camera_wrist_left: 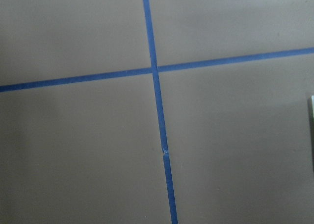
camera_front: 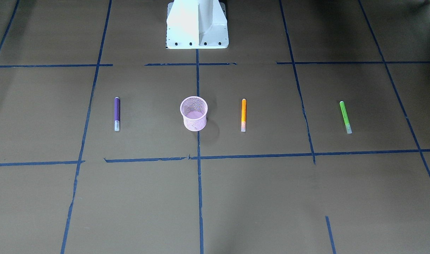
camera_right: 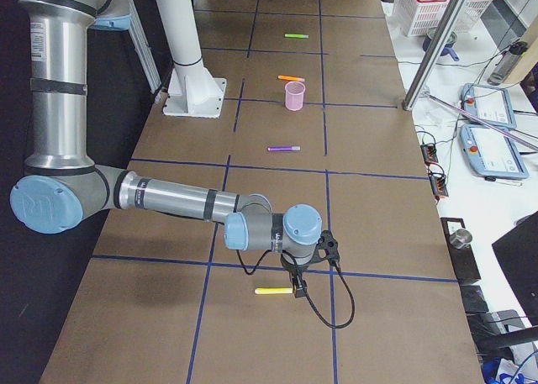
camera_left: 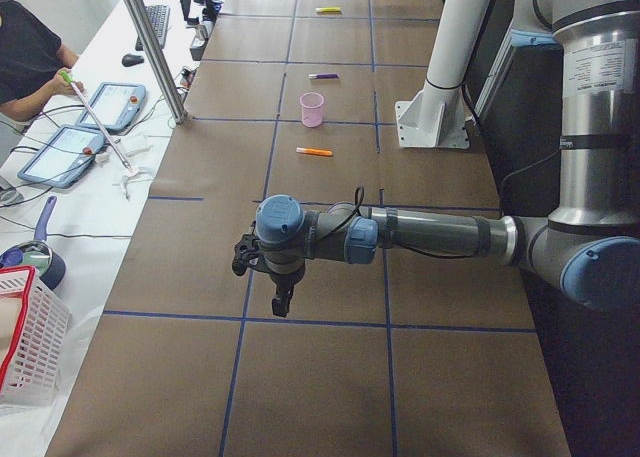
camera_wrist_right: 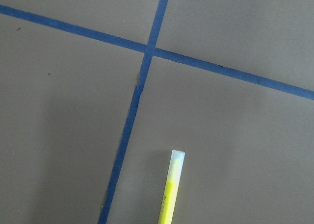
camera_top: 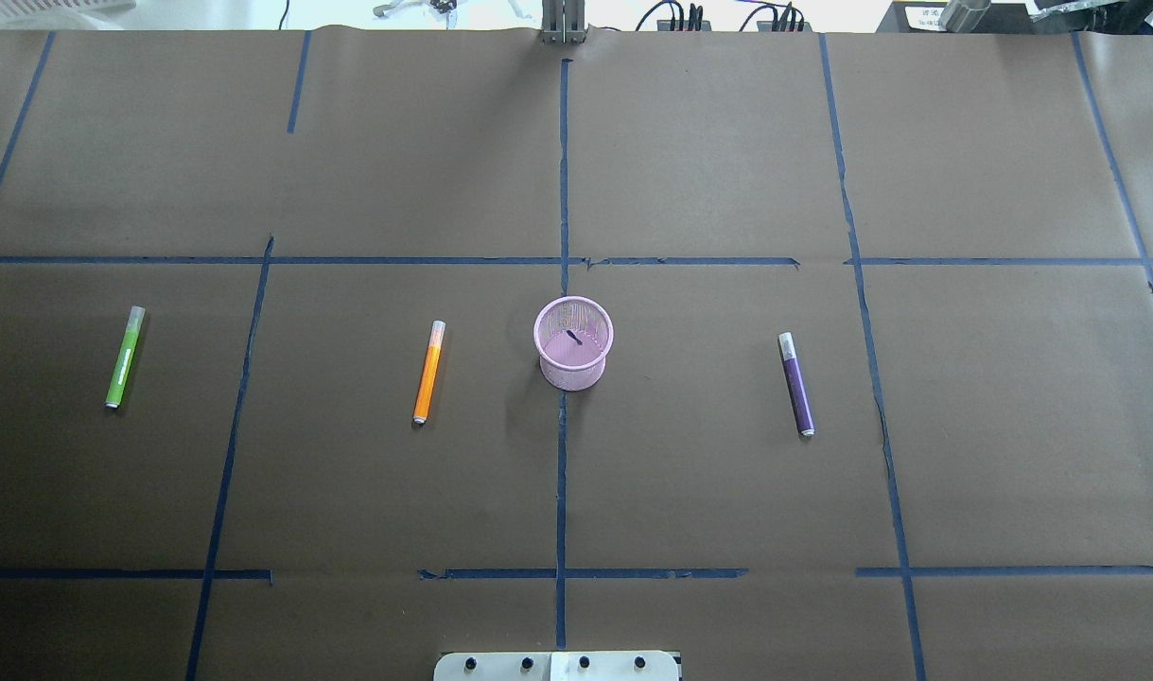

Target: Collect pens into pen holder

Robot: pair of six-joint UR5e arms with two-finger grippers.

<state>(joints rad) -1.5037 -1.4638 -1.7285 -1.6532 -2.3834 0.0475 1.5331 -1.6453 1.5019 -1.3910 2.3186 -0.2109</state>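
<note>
The pink mesh pen holder [camera_top: 573, 343] [camera_front: 194, 113] stands upright mid-table with no pen in it. The orange pen [camera_top: 428, 371] lies to its left in the overhead view, the green pen [camera_top: 125, 357] further left, and the purple pen [camera_top: 796, 383] to its right. A yellow pen [camera_right: 273, 291] [camera_wrist_right: 170, 194] lies at the table's right end. My right gripper [camera_right: 297, 290] hangs just above and beside it. My left gripper [camera_left: 280, 302] hovers over bare paper near the left end. Whether either gripper is open or shut cannot be told.
Blue tape lines [camera_top: 562, 473] grid the brown paper. The white robot base [camera_front: 197, 24] sits at the near edge. Beyond the far edge stand a metal post [camera_left: 150, 47], tablets [camera_left: 110, 105] and a seated person [camera_left: 25, 57]. A red-and-white basket [camera_left: 25, 347] sits nearby.
</note>
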